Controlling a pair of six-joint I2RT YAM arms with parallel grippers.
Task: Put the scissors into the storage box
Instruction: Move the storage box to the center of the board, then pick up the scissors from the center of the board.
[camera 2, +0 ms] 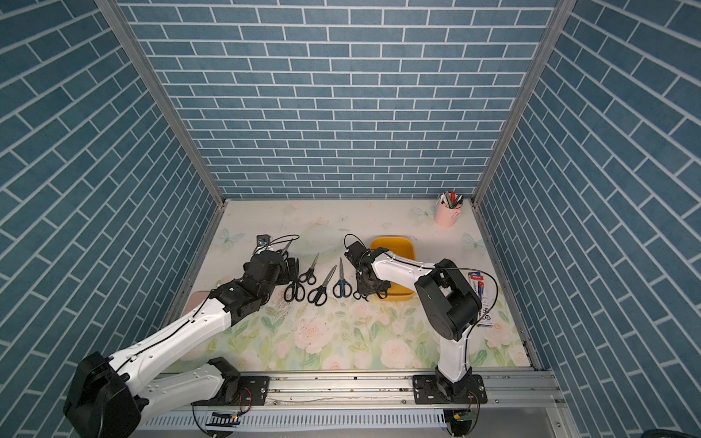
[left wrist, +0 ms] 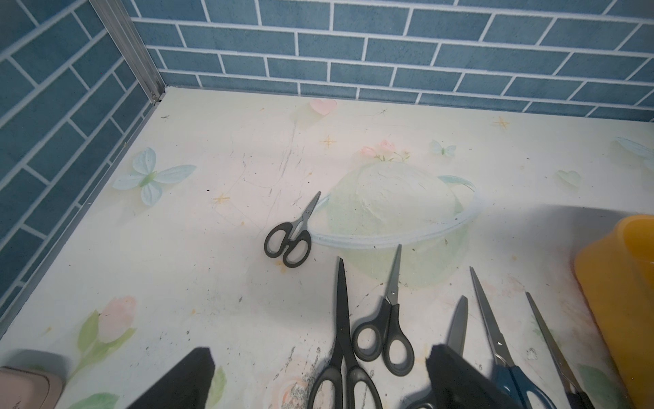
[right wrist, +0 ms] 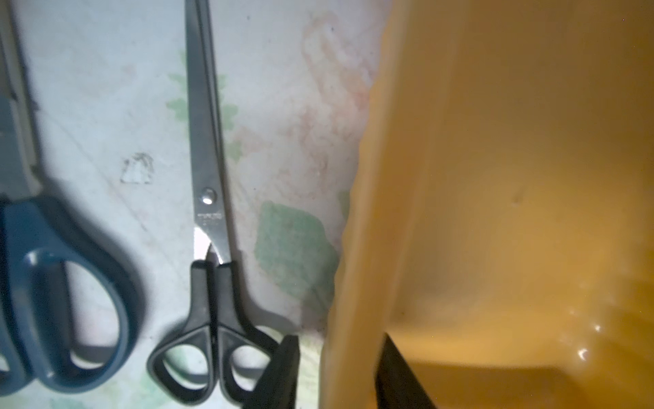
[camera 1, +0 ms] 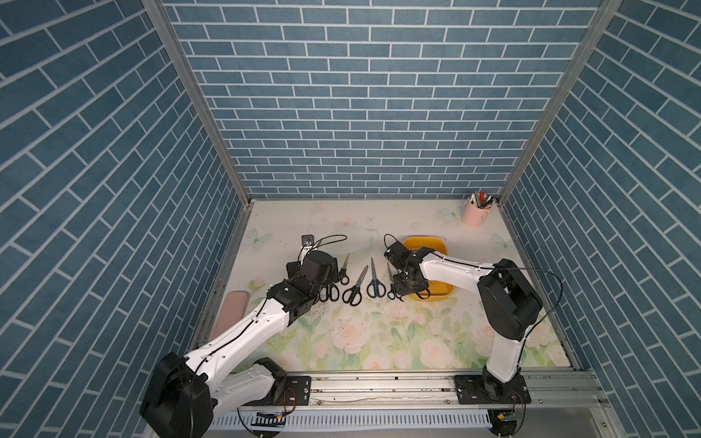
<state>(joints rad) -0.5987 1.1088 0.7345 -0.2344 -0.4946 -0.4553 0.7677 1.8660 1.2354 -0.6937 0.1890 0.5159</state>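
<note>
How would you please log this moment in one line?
left gripper: open above long black-handled metal scissors | right gripper: open, straddling yellow-orange plastic storage box wall | box: no scissors seen inside

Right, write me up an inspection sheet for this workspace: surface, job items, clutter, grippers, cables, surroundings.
Surface: floral mat, dark scuffs near the left arm.
Job's things: six scissors, all on the mat, none seen in the storage box. The blue-handled pair lies in the row; the smallest pair lies apart.
Clutter: pink pen cup, flat pink case, blister pack.
Grippers: left gripper open above the big black pair. The right gripper is open, its jaws straddling the box wall beside the slim pair.
Cables: black cable arcs off the right arm; cable loop at the left wrist.
Surroundings: blue brick-print walls; aluminium rail in front.
</note>
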